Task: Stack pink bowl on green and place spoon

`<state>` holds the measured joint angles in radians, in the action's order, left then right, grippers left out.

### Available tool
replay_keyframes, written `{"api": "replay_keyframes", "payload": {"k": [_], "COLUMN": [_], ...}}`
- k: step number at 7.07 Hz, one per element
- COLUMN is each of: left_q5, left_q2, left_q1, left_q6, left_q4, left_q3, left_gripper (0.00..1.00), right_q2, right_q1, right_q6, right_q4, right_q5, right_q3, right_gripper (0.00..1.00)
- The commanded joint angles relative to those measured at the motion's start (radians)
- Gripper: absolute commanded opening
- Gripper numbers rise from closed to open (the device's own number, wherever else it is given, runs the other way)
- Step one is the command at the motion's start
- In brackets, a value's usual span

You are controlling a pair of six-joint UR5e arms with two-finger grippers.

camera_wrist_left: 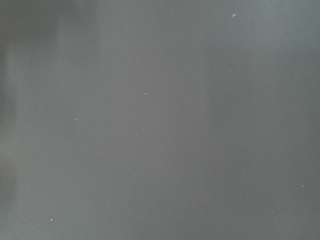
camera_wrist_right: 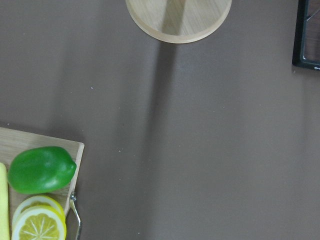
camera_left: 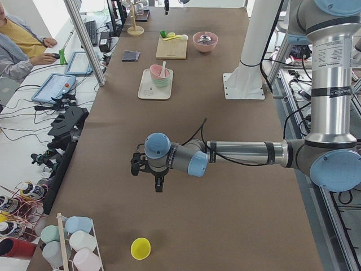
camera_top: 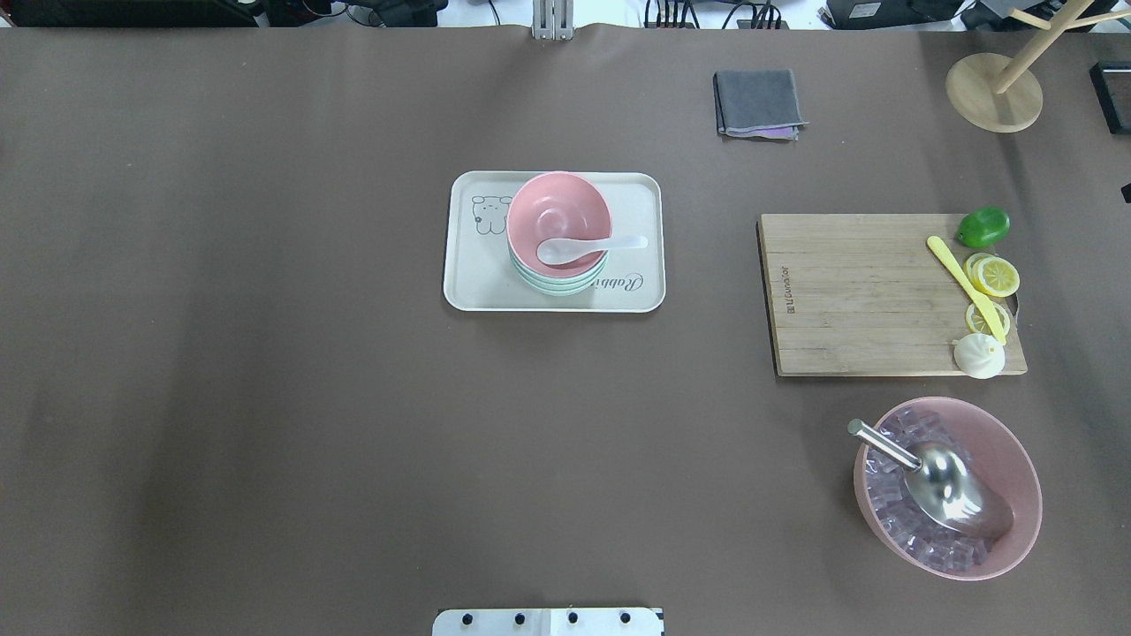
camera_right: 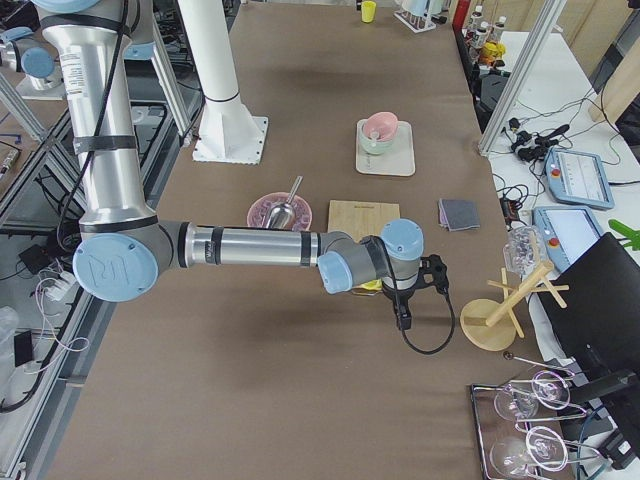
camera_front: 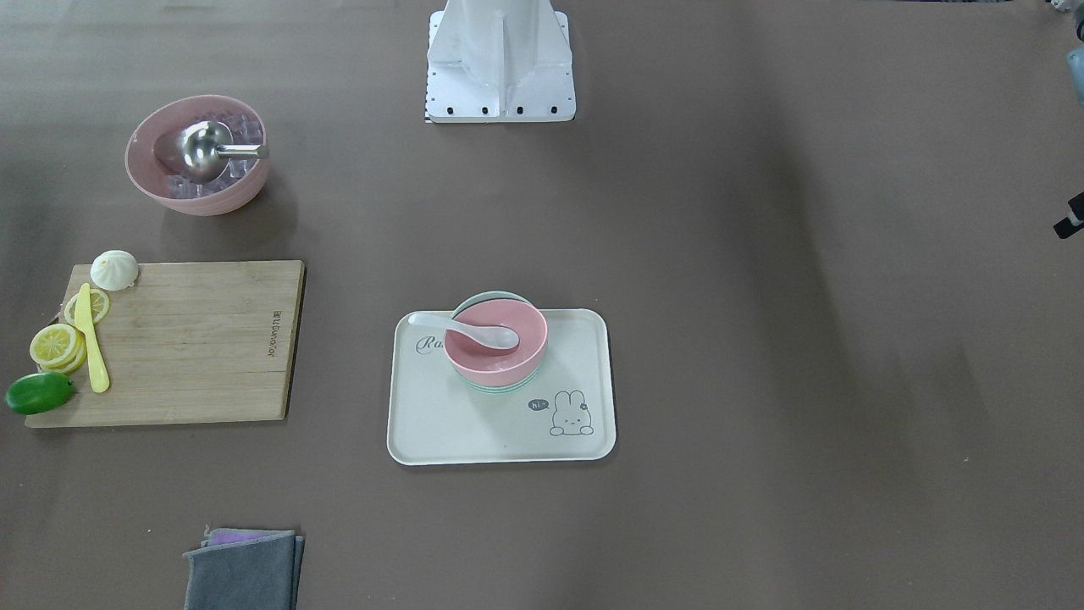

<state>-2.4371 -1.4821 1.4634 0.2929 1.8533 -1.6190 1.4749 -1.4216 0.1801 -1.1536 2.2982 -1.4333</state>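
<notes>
A small pink bowl (camera_front: 495, 343) sits nested on a green bowl (camera_front: 500, 385) on the cream tray (camera_front: 474, 424) at mid-table. A white spoon (camera_front: 461, 329) lies in the pink bowl with its handle over the rim. In the overhead view the pink bowl (camera_top: 558, 212), spoon (camera_top: 588, 247) and tray (camera_top: 477, 283) show the same. My left gripper (camera_left: 159, 185) hangs over bare table far from the tray. My right gripper (camera_right: 403, 318) is past the cutting board, also far away. I cannot tell whether either is open or shut. The wrist views show no fingers.
A wooden cutting board (camera_top: 866, 296) holds lemon slices (camera_top: 994, 276), a yellow knife (camera_top: 963, 287) and a white bun (camera_top: 978, 355), with a green lime (camera_top: 982, 227) beside it. A large pink bowl of ice (camera_top: 947, 486) holds a metal scoop. A grey cloth (camera_top: 758, 103) and a wooden stand (camera_top: 994, 93) stand far back.
</notes>
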Motion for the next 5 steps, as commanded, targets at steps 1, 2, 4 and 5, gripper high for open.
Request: {"api": "replay_keyframes", "payload": {"k": [1, 2, 4, 5], "left_q5": [0.010, 0.009, 0.032, 0.029], "left_q2": [-0.006, 0.002, 0.002, 0.003], "left_q1": [0.008, 0.008, 0.034, 0.034], "left_q6": [-0.008, -0.008, 0.006, 0.006], "left_q4": [-0.016, -0.014, -0.009, -0.006], "left_q3": [0.016, 0.010, 0.001, 0.007], "left_gripper": [0.98, 0.98, 0.98, 0.98], "right_q2": [0.015, 0.022, 0.028, 0.030], "right_q1": [0.001, 0.000, 0.000, 0.000], "right_q6": [-0.005, -0.007, -0.007, -0.004], "right_q4": [0.043, 0.046, 0.034, 0.032], "right_q5": [0.015, 0.023, 0.032, 0.032], "right_q3": [0.002, 0.007, 0.004, -0.001], "right_gripper": [1.00, 1.00, 1.00, 1.00]}}
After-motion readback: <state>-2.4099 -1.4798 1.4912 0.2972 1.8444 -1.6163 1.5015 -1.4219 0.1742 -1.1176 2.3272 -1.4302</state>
